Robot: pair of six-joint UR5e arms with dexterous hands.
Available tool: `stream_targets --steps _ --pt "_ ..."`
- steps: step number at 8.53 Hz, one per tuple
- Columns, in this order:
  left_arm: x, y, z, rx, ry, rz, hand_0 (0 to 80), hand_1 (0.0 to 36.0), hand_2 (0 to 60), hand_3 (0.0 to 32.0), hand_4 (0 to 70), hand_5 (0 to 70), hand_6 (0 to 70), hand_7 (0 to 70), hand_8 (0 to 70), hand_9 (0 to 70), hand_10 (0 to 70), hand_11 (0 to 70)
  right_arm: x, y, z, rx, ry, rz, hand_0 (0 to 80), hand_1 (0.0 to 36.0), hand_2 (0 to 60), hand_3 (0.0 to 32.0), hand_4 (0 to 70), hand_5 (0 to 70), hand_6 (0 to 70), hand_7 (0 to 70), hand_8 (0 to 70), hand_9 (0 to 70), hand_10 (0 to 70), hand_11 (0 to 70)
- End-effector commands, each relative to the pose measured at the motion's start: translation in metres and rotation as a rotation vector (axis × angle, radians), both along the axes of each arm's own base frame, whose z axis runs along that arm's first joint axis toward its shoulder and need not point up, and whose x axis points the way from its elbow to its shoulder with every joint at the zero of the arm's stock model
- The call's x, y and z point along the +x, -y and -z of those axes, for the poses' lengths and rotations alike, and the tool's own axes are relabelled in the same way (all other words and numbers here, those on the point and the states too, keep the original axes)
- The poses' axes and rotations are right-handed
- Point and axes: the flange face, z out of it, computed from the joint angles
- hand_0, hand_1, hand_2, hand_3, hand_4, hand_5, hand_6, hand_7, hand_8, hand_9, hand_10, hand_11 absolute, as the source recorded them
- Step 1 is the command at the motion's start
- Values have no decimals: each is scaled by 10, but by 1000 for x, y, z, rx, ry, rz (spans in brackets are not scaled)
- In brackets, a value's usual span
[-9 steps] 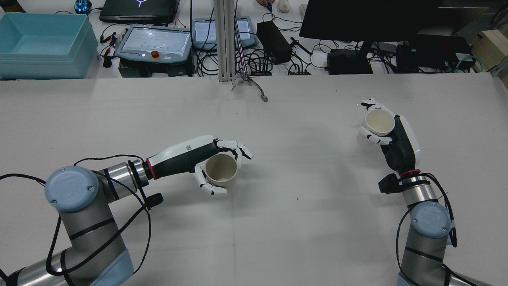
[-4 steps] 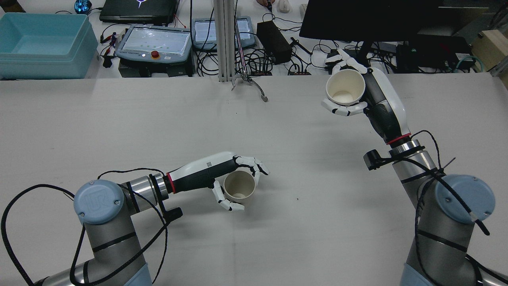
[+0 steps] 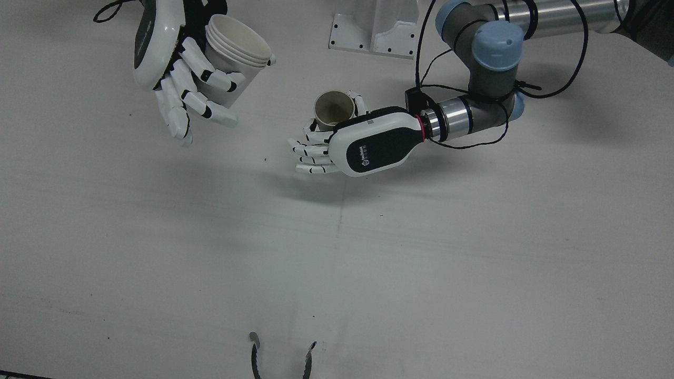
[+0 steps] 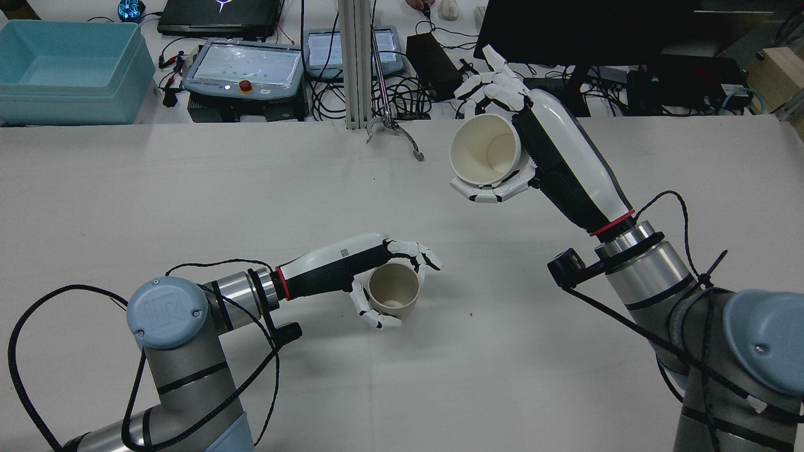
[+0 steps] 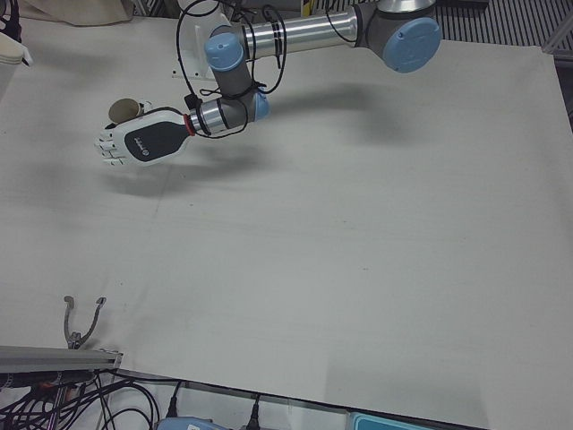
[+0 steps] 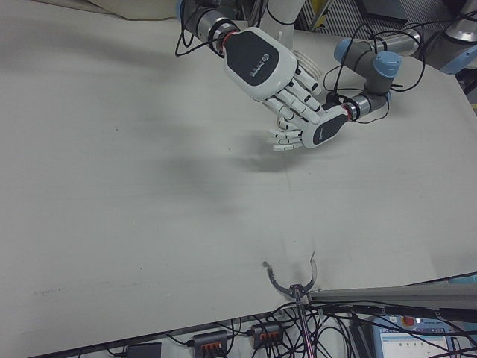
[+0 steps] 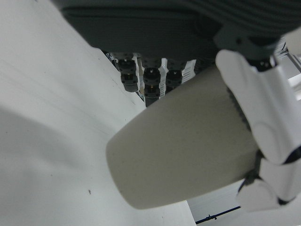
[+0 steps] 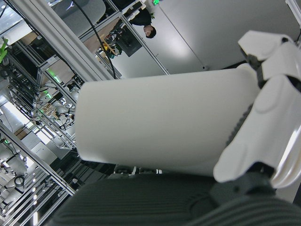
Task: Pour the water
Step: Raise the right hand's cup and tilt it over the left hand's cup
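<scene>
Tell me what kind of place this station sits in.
Most likely a robotics lab: two grey-and-blue robot arms work at a bare white table, and behind it sit grey teach pendants with red stop buttons amid tangled black cables.

White cup (image 4: 485,150), beige cup (image 4: 393,290), light grey table (image 4: 188,188).

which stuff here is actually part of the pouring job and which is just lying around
Part of the job:
white paper cup, tipped, in the right hand
beige paper cup, upright, in the left hand

Just lying about:
metal tongs at the table's far edge
teal bin
teach pendant
</scene>
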Motion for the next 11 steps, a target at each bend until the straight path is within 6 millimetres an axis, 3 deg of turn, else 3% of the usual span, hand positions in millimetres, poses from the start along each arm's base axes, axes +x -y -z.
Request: stream_targets --steps 1,3,7,8,9,10,11 --pt "0 0 5 0 -5 -3 457 199 600 0 700 653 211 272 206 175 96 137 -41 -43 6 24 -252 -15 498 360 600 0 196 700 149 352 19 56 49 97" --pt "0 0 5 0 -5 -3 456 200 600 0 700 651 208 269 204 173 95 135 -45 -50 -7 -41 -336 -50 507 360 600 0 202 700 153 354 20 56 47 96" --pt "-2 -4 10 1 -6 -8 460 205 600 0 700 658 213 274 206 173 96 137 -56 -54 -14 -48 -363 -31 499 360 600 0 211 700 144 315 18 49 49 99" --pt "-4 -5 10 -3 -1 -10 459 205 600 0 700 658 210 274 204 172 95 136 -49 -52 -11 -52 -348 -41 503 360 600 0 220 700 147 321 19 50 48 99" --pt "-13 -2 3 -42 1 -24 460 206 600 0 700 656 209 271 204 171 95 136 -22 -43 -3 -73 -290 -99 498 360 600 0 220 700 145 316 19 49 48 99" --pt "-29 14 -11 -101 -6 -22 457 202 600 0 700 650 204 267 201 170 94 135 5 -36 -7 -118 -197 -132 471 360 600 0 203 700 134 288 16 43 53 101" --pt "-76 49 -45 -150 14 45 453 195 600 0 700 642 199 262 200 168 94 134 19 -29 -24 -168 -59 -104 467 360 600 0 216 700 131 276 16 41 57 106"
